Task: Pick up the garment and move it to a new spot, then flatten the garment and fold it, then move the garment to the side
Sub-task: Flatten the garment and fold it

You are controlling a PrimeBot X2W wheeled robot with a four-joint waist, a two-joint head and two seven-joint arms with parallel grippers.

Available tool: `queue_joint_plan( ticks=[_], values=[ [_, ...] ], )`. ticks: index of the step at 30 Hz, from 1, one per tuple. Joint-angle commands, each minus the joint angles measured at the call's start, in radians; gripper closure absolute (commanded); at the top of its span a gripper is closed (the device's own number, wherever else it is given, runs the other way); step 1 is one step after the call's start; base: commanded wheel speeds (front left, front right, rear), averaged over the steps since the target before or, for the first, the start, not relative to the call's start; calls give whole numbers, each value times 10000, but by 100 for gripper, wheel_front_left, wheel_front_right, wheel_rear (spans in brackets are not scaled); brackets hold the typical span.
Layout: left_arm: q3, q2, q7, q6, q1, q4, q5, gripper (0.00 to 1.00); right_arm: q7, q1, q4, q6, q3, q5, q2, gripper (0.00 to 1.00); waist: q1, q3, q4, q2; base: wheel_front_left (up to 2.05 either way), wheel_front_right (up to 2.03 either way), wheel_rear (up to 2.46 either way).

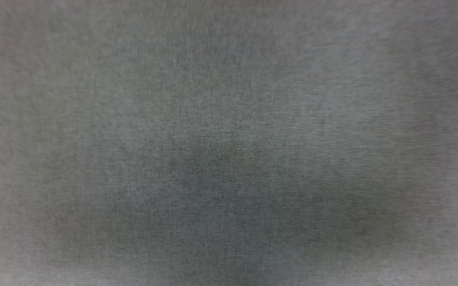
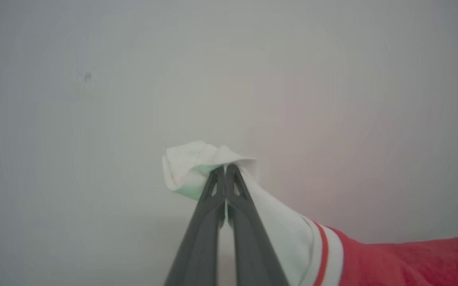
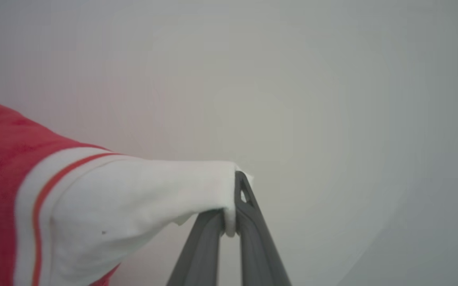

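At each white sleeve end, left gripper (image 2: 226, 169) and right gripper (image 3: 235, 179) clamp the garment (image 2: 408, 262). Long axis runs left-right between them.

You see the garment (image 2: 404, 260) held by both white sleeve ends: one clamped in the left pincer (image 2: 226, 169), the other in the right pincer (image 3: 235, 178). Red body begins past the red-white trim.

left jaws pinched together on the garment (image 2: 412, 262); right jaws likewise clamped.
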Motion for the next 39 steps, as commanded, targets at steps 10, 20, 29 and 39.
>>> queue_joint_plan(
  ticks=[10, 20, 29, 39],
  values=[
    [7, -555, -266, -460, 1110, 508, -268, 100, -5, 976, 218, -12, -936, -922, 626, 100, 0, 1211, 915, 0, 0, 0, 0],
    [-323, -810, 1659, -687, 3235, 761, -568, 100, -6, 2387, 2242, -12, -430, 598, 556, 100, 0, -1168, 968, 0, 0, 0, 0],
    [-803, -666, 2767, -785, 5921, 807, -591, 100, 243, 3967, 5211, -12, 1291, 2643, 305, 100, 0, -3666, 879, 0, 0, 0, 0],
    [-1127, -475, 2568, -878, 9090, 272, -859, 100, 917, 6894, 5314, -12, 4014, 5612, 278, 100, 0, -5926, 845, 0, 0, 0, 0]
  ],
)
